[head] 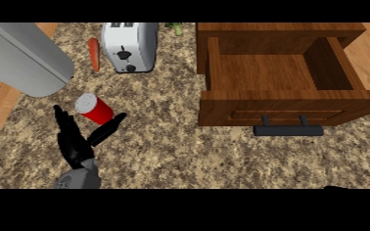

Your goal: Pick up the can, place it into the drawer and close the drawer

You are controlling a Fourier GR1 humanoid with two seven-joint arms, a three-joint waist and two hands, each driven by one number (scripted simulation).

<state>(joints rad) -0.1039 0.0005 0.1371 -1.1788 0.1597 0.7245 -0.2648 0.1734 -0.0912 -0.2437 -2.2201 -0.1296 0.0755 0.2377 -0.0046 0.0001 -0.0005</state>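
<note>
On the speckled stone worktop (180,147), your left hand (76,142) brackets the red cylindrical can (95,109), fingers released, ready to grasp.

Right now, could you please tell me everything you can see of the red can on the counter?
The can is a small red cylinder with a pale grey lid, looking like metal. It lies tilted on the speckled counter, lid end pointing up-left, well left of the open wooden drawer and below the toaster. The left hand is open just below it, fingers to its left and thumb to its right; whether they touch the can cannot be told.
</note>
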